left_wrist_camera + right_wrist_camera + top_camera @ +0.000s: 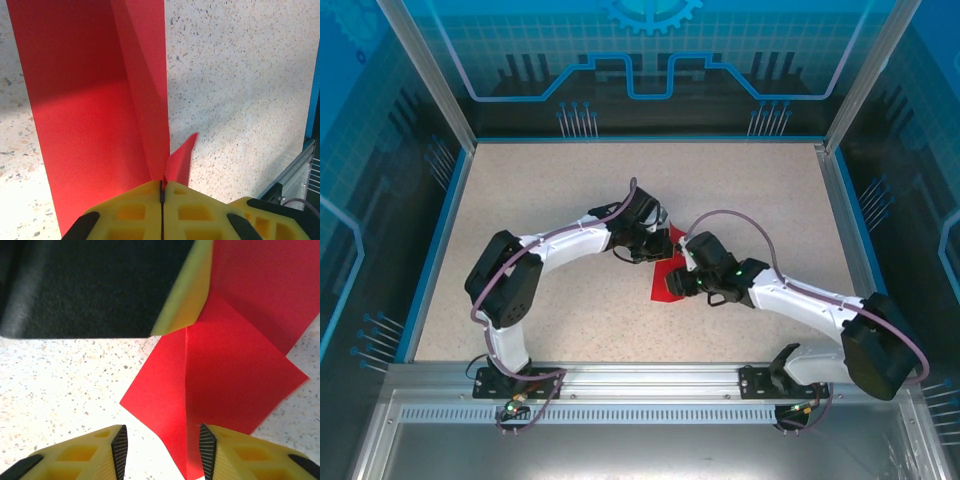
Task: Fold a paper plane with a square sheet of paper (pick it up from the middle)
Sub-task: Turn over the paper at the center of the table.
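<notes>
Seen from above, two white robot arms bend inward and meet near the middle of a speckled beige table (520, 200). A sheet of red paper (666, 286) lies between their heads, with the left claw (655, 247) near its middle and the right claw (680, 272) just beside it at the near end.

In the left wrist view, the left claw's yellow fingers (135, 207) are pressed together, pinching a folded edge of the red paper right at their tips. From the pinch the paper runs straight ahead of the claw, with a long crease leading away. A small red flap stands up just beside the tips.

In the right wrist view, the right claw's fingers (116, 450) are spread apart. A pointed corner of the paper lies in the gap between them, its crease running straight ahead. Whether either finger touches the paper is unclear. Ahead of this claw, the left claw's yellow fingertip sits at the crease's far end.
</notes>
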Robot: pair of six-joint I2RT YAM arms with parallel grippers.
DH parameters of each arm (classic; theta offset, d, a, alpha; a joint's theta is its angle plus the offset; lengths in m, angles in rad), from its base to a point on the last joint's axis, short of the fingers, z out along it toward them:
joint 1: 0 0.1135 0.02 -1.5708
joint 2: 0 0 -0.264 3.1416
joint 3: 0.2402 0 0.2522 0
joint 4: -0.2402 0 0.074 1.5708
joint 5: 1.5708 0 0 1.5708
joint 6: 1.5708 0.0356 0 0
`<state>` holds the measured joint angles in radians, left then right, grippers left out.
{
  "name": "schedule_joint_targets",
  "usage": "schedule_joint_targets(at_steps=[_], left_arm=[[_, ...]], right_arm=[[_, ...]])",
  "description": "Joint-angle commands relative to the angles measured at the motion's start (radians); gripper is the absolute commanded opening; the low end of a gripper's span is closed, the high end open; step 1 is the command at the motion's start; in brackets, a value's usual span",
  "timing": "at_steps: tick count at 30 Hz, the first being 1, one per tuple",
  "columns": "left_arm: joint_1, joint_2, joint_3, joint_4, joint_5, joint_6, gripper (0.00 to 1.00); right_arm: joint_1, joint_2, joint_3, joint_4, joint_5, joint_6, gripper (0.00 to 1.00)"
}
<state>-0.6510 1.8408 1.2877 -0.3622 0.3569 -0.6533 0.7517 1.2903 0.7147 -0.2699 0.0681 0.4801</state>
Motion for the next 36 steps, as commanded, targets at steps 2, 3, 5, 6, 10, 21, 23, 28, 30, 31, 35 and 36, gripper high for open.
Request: schedule_joint_targets(at_steps=[2, 3, 5, 6, 10, 21, 23, 28, 30, 31, 35, 36], left_arm=[[-0.004, -0.044, 0.031, -0.047, 0.033, -0.006, 0.06], [-0.002, -0.048, 0.031, -0.048, 0.033, -0.006, 0.07], [0.000, -0.057, 0.030, -0.047, 0.039, -0.007, 0.06], [0.000, -0.062, 0.029, -0.047, 0.038, -0.006, 0.06], [0.004, -0.086, 0.038, -0.054, 0.046, -0.004, 0.06], [0.022, -0.137, 0.083, -0.056, 0.085, -0.026, 0.07], [0.025, -0.149, 0.093, -0.057, 0.083, -0.032, 0.06], [0.037, -0.181, 0.101, -0.044, 0.085, -0.056, 0.07], [0.043, -0.194, 0.099, -0.035, 0.090, -0.067, 0.06], [0.046, -0.200, 0.097, -0.024, 0.098, -0.074, 0.06], [0.052, -0.215, 0.088, 0.002, 0.119, -0.095, 0.06], [0.053, -0.218, 0.084, 0.008, 0.124, -0.099, 0.06]], right_arm=[[0.062, 0.019, 0.043, -0.062, 0.191, -0.003, 0.47], [0.063, 0.012, 0.038, -0.060, 0.196, 0.003, 0.49], [0.046, -0.021, 0.016, -0.041, 0.164, 0.030, 0.52], [0.029, -0.040, 0.001, -0.024, 0.127, 0.045, 0.54], [-0.123, -0.125, -0.090, 0.076, -0.138, 0.147, 0.58], [-0.325, -0.210, -0.275, 0.427, -0.508, 0.534, 0.76], [-0.329, -0.207, -0.302, 0.497, -0.510, 0.609, 0.79], [-0.330, -0.182, -0.339, 0.650, -0.510, 0.740, 0.80], [-0.331, -0.177, -0.351, 0.699, -0.508, 0.780, 0.81], [-0.333, -0.176, -0.352, 0.713, -0.507, 0.794, 0.81], [-0.346, -0.172, -0.356, 0.794, -0.507, 0.856, 0.81], [-0.350, -0.165, -0.351, 0.814, -0.514, 0.873, 0.80]])
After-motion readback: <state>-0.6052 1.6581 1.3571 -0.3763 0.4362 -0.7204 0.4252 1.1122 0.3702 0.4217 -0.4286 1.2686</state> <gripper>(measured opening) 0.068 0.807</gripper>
